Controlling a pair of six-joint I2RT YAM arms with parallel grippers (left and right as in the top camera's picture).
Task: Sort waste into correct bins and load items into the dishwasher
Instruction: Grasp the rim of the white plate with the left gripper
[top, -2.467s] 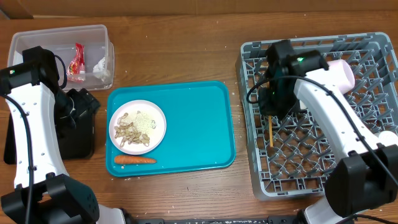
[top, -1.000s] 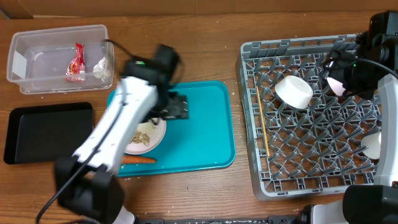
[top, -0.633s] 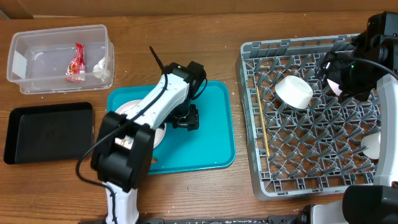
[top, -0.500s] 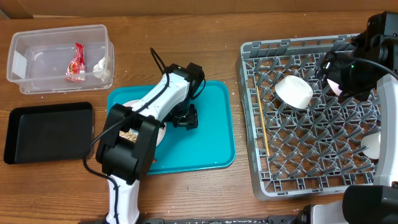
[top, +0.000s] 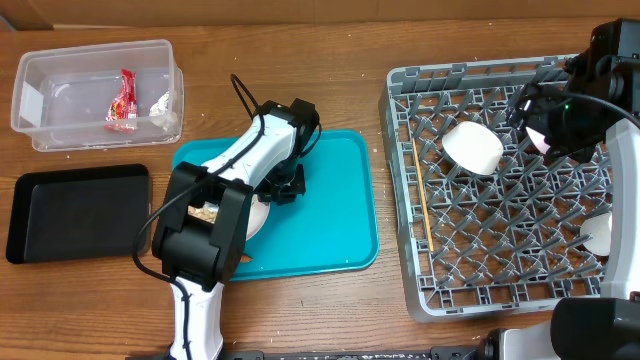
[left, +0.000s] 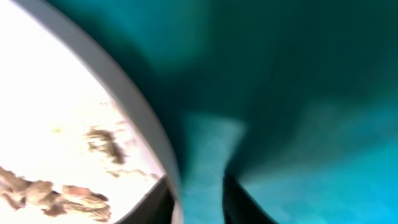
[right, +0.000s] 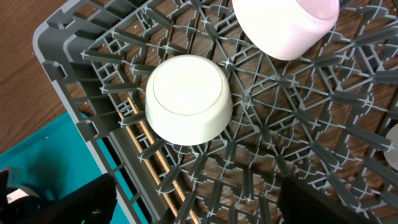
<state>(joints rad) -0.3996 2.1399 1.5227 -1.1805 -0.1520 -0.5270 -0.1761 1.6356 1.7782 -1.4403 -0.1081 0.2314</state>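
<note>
Though the view is badly blurred, the left pincer (left: 198, 200) sits low on the teal serving tray (left: 298, 93). The rim of the plate (left: 56, 106) lies between its narrowly parted fingers (left: 154, 208), but a firm pinch cannot be told. Food scraps (left: 56, 193) lie just beside one finger. A shallow bite could let the plate tip and spill them. The right pincer (right: 196, 186) hangs spread above the dish rack (right: 280, 124).
</note>
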